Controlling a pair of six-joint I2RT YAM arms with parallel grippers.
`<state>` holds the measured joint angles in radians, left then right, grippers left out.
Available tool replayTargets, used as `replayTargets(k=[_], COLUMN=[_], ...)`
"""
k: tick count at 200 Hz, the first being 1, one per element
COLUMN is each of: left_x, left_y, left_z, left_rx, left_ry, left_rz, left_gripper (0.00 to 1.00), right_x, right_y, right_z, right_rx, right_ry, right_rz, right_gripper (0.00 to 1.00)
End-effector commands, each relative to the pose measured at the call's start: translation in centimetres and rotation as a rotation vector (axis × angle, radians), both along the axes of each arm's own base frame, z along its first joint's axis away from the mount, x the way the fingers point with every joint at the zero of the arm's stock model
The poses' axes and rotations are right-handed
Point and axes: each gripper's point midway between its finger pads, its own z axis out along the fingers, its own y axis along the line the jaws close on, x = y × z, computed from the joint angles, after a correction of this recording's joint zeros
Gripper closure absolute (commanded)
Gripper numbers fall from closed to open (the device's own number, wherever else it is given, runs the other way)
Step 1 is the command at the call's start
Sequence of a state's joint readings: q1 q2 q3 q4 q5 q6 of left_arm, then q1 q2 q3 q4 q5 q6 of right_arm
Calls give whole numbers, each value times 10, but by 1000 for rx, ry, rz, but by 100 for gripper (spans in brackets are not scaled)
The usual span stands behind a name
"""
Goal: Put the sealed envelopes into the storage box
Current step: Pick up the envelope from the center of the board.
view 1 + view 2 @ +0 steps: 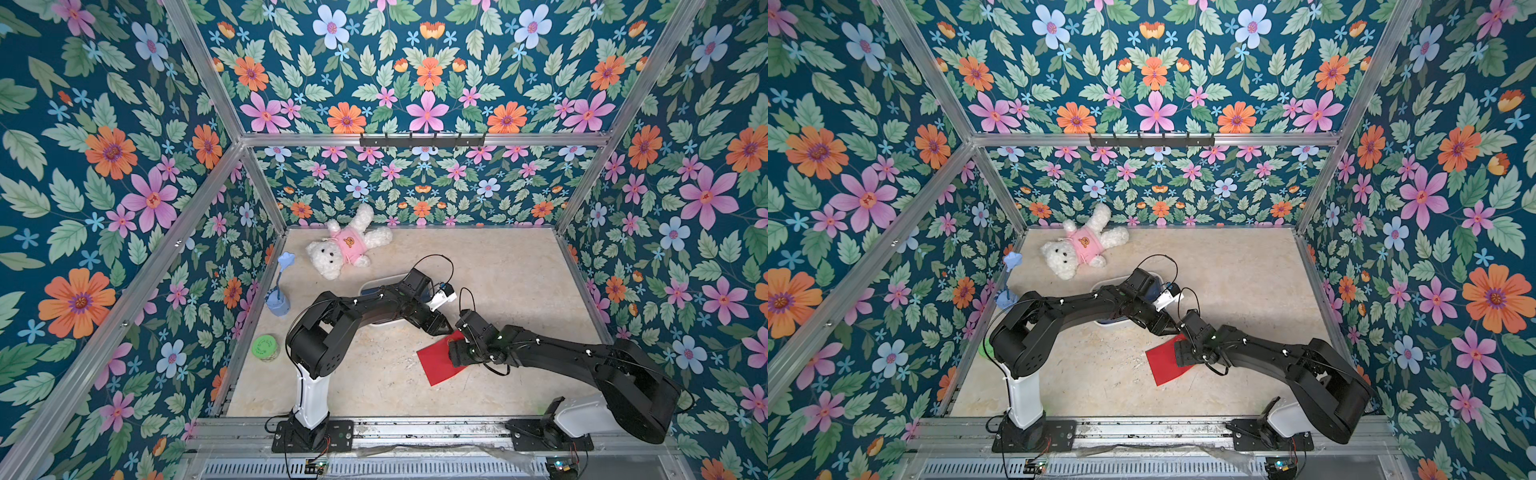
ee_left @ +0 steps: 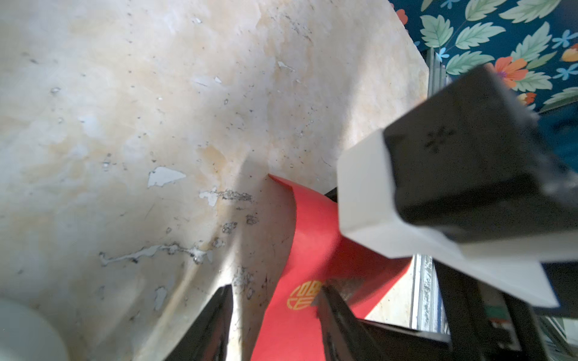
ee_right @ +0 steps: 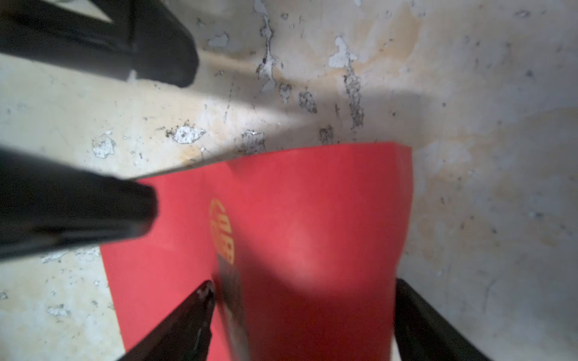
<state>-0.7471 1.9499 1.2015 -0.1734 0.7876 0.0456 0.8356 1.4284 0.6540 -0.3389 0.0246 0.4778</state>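
Along the left wall stand a blue flower cup (image 1: 276,301) and, nearer the front, a green-lidded jar (image 1: 264,348). A white teddy bear (image 1: 347,249) lies at the back. All three are well apart from the work.

Left arm (image 1: 357,307): rises from its front base with the elbow bent, forearm stretched low across the storage box (image 1: 371,285) toward table centre.

The box sits mid-table under that forearm. Something dark blue shows inside; the arm hides the rest.

Left gripper (image 2: 276,290): points down just past the box's right end, jaws partly spread and straddling the raised edge of the red envelope (image 1: 436,361). One finger is beside the gold seal (image 3: 222,231), the other out over bare table (image 1: 519,282) — no pinch.

The red envelope is outside the box, just right of it and nearer the front, with one end curled up off the surface.

Right gripper (image 3: 305,286): comes at the envelope from the opposite side, jaws spread wide, red paper between and under the tips. Whether they press on it I cannot tell.

Right arm (image 1: 552,349): reaches in long and low from the front right base.
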Motion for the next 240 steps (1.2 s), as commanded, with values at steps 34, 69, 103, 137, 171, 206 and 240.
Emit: replayTargets(k=[34,69,103,137,171,206,240], left_x=[-11,-19,-20,-27,-36,-36,-33], left_y=[1,2,1,-1,1,1,0], left_z=[-10,-16,-20,-16,-18,-21,-20], left_rx=[-28,-38,-45,-72,-80,-75,-63], left_ry=[35,65,71,92,114,119,113], left_rz=[-98,-137,-151,-183,-201,-196,-181], left_gripper=[48,47,47,52,64,81,100], right_x=[-33,-34,-33,-33,-31,-32,-28], right_y=[-21,-21,-21,-22,-22,-24,-23], right_z=[-16,-18,-18,-19,-19,-21,-16], right_rx=[-73,-77,-78,-88,-94,-101,-101], right_ry=[156,163,161,160,152,155,141], right_rz=[-10,-6,-3,-4,-5,-5,-9], right_gripper=[12,12,13,13,13,13,11])
